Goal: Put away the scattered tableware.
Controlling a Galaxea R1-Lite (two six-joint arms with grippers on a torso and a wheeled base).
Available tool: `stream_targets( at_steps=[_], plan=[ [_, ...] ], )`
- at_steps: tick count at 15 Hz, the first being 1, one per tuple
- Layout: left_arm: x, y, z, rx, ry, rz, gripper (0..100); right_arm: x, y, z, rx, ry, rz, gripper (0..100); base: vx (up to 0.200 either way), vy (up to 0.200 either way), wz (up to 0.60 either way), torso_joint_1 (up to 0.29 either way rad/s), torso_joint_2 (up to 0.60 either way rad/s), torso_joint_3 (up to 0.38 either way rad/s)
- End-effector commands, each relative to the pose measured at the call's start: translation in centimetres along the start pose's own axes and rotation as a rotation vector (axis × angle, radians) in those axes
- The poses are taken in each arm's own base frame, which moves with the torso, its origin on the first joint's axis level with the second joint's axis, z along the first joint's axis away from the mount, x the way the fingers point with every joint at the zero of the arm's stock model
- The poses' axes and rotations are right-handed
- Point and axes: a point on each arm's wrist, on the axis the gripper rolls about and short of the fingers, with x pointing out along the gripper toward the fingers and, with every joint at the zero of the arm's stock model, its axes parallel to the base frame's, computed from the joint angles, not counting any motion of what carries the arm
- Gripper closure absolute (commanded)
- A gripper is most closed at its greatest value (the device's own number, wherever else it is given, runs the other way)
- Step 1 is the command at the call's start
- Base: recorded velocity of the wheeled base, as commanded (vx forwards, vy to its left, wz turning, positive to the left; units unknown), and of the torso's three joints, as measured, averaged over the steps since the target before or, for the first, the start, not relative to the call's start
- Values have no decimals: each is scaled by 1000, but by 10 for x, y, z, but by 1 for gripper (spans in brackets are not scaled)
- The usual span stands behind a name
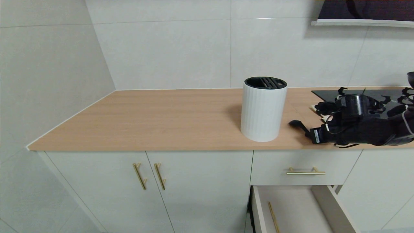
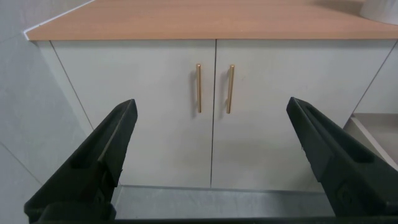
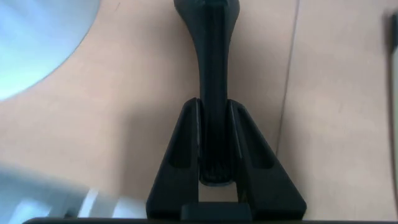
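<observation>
Grips utensil (image 3: 211, 56) by slim handle in closed right gripper (image 3: 213, 106), low at counter (image 1: 161, 119), just beside holder (image 1: 263, 110). Seems light, stiff, smooth, likely slippery; calls for a firm hold mid-handle. Holds left gripper (image 2: 210, 106) spread wide and empty before doors (image 2: 143, 112)

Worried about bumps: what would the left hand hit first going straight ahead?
Likely the closed cabinet doors, around their two gold handles; nothing lies between them and the open left hand, though depth is unclear.
</observation>
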Motion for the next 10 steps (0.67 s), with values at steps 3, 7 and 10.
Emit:
stream_targets(
  at_steps=[3,7,10],
  plan=[
    [0,0,0,0,0,1,0,-50,7,20,55,31,8,100,0,0,0,0,0,0],
    [0,0,0,0,0,1,0,-103,28,20,136,112,44,100,0,0,0,0,0,0],
    [0,0,0,0,0,1,0,-144,53,8,190,195,91,100,0,0,0,0,0,0]
  ],
)
